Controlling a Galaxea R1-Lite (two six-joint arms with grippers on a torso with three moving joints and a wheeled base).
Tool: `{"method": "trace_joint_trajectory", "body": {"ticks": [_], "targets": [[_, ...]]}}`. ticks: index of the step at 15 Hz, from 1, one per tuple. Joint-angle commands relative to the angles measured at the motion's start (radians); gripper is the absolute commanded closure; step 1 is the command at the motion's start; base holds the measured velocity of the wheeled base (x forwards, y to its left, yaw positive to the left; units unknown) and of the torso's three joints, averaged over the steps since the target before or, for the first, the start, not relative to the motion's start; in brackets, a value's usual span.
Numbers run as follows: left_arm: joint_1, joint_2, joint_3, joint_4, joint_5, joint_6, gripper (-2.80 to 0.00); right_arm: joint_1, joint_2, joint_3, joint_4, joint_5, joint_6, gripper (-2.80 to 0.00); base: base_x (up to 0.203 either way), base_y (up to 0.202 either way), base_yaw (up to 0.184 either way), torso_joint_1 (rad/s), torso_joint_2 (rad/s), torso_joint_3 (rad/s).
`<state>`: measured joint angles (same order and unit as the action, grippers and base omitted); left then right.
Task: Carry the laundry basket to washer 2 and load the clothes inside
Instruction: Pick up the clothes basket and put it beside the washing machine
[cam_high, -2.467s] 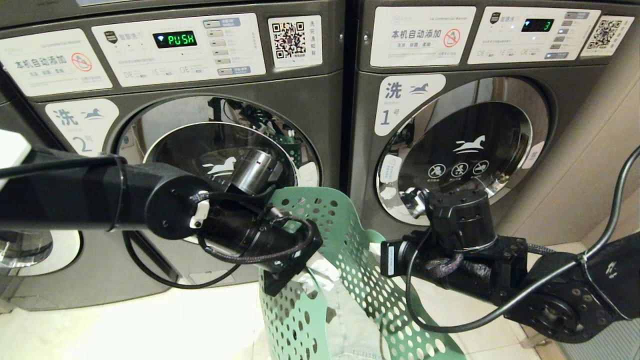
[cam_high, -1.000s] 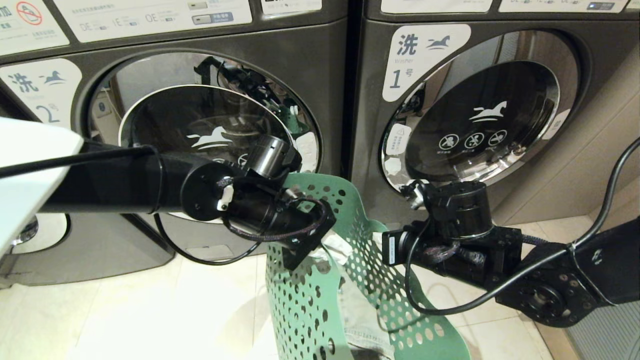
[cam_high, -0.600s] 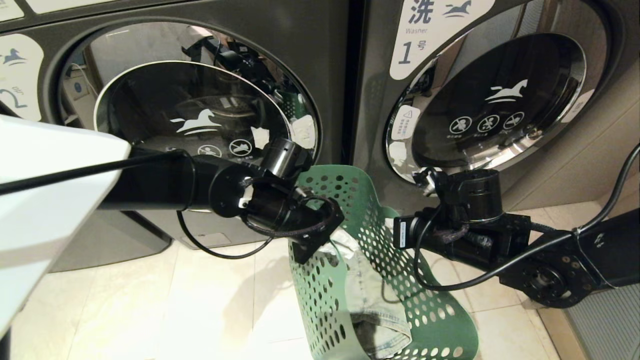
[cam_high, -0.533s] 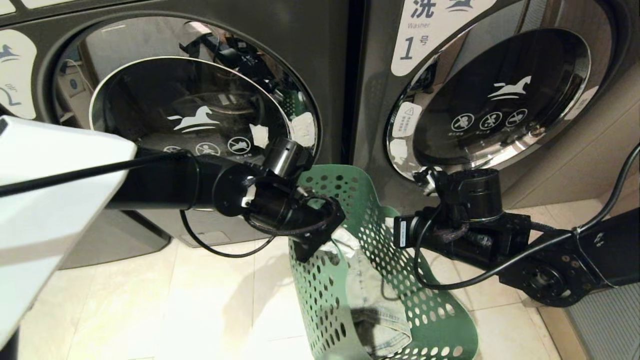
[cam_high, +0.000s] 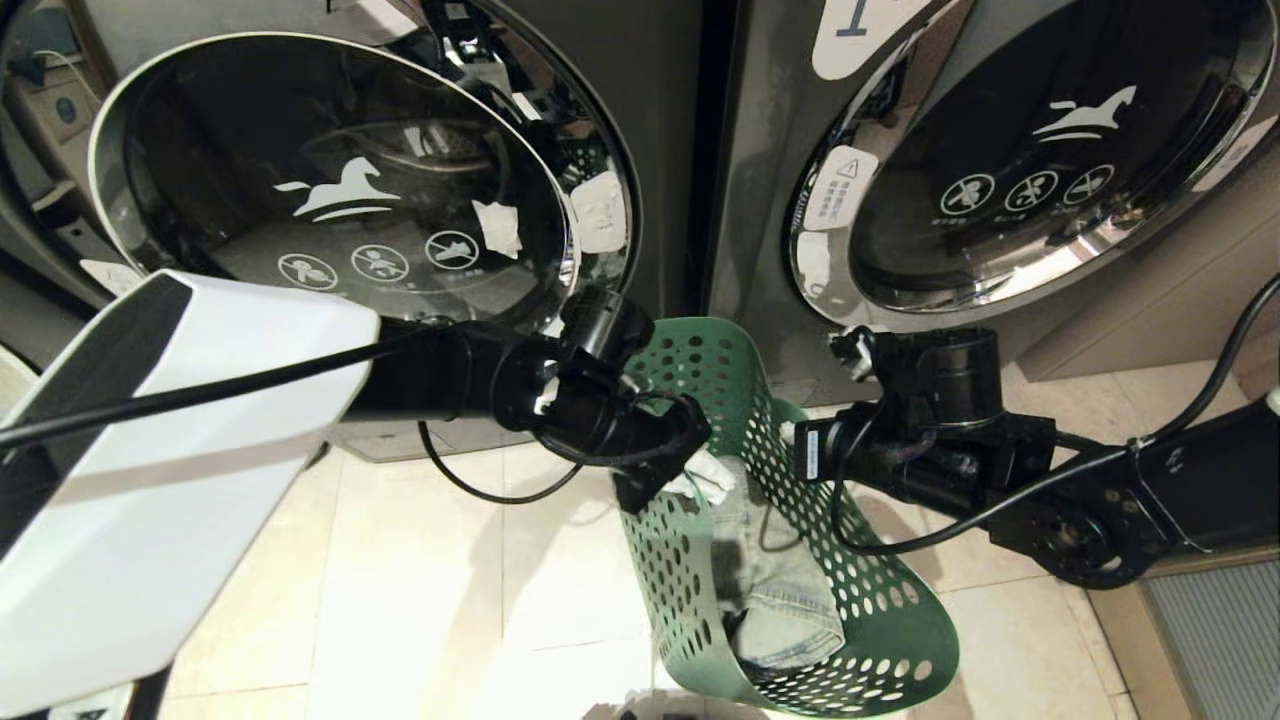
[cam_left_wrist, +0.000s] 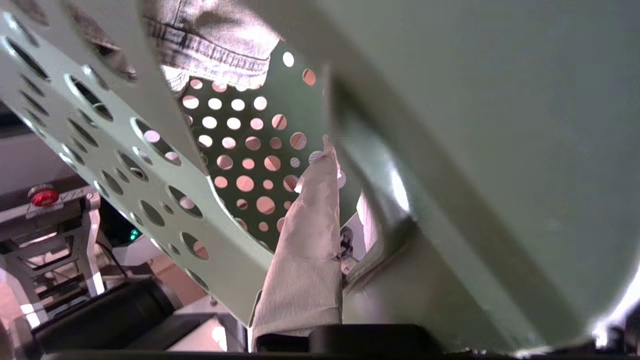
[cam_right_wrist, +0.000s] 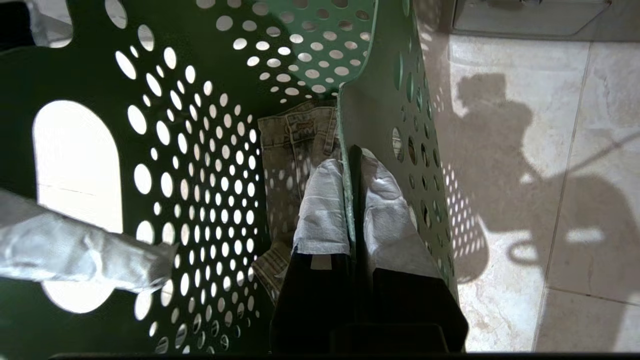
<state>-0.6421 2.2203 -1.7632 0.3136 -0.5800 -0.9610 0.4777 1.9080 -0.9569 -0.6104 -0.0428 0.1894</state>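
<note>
Basket (cam_high: 880, 610) hangs between my two arms, tilted, low over the tiled floor (cam_high: 420, 600). My left end effector (cam_high: 668, 478) is clenched on its left wall; the right end effector (cam_right_wrist: 352, 200) pinches the right wall, one padded finger (cam_right_wrist: 325, 210) inside, one outside. Denim clothes (cam_high: 780, 590) sit slumped in the basket's bottom. Since a second ago my view has dipped: panels and number labels gone from the top of the picture, more floor showing, so I'm bending down, probably to set the load down. Beyond, washer 2 (cam_high: 340, 200) stands just behind the basket, door shut, so it needs opening before loading. Neighbouring washer (cam_high: 1030, 160) to its right.
</note>
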Motion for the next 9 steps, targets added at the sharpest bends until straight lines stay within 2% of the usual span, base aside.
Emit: {"method": "trace_joint_trajectory", "body": {"ticks": [1,9], "targets": [[-0.001,0.040,-0.023,0.002,-0.003,-0.005,0.00,-0.003,0.018,-0.010,-0.003,0.000,0.001,0.00,0.000,0.000,0.000,0.007,0.00,-0.202],[0.002,0.161,-0.160,-0.008,-0.024,-0.002,0.00,-0.024,0.089,-0.058,-0.005,0.001,-0.004,0.00,0.000,0.000,0.000,0.003,0.00,-0.196]]}}
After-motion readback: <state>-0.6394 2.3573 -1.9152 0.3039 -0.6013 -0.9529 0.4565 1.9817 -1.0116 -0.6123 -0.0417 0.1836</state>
